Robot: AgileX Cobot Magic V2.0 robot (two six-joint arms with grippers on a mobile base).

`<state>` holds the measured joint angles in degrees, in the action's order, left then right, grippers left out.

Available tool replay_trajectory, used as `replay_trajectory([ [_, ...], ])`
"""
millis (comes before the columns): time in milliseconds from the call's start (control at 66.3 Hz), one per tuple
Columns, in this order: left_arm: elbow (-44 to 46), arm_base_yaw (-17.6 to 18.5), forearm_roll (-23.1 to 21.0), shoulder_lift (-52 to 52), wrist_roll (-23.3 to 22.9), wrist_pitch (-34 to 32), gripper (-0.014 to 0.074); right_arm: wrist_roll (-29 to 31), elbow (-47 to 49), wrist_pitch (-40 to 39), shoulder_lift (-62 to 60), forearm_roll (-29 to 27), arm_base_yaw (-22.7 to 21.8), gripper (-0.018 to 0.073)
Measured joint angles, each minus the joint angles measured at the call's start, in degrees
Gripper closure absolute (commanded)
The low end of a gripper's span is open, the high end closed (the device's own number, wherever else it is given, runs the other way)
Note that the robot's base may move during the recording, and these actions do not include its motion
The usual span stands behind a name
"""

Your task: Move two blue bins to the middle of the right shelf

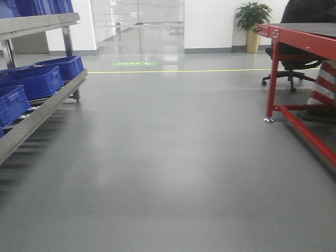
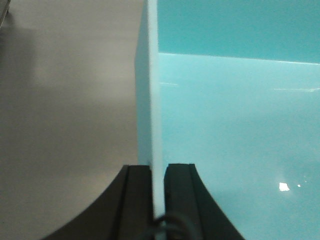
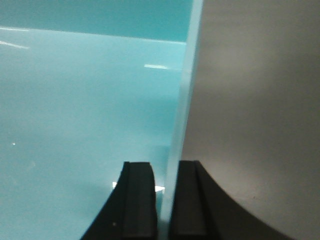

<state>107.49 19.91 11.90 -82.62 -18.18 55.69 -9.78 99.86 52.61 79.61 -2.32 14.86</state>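
You are seeing a glossy grey floor [image 1: 168, 173]; a red table [image 1: 304, 42] is standing right, a potted plant [image 1: 253, 17] behind.

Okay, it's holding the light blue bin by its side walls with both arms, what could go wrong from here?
The left pincer and right pincer each clamp only a thin wall of the pale blue bin; the smooth plastic could slip or flex.
The front view does not show the bin, so while driving it might clip the red table or the rack of dark blue bins.
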Motion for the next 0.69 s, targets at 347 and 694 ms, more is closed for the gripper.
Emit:
replay_trajectory([
  [347,0.00,0.00,0.00,0.00,0.00,0.00,0.0707,0.00,0.00,0.00,0.00,0.00,0.00,0.0725],
  [694,0.00,0.00,0.00,-0.04,0.00,-0.33,0.0707,0.00,0.00,0.00,0.00,0.00,0.00,0.0725],
])
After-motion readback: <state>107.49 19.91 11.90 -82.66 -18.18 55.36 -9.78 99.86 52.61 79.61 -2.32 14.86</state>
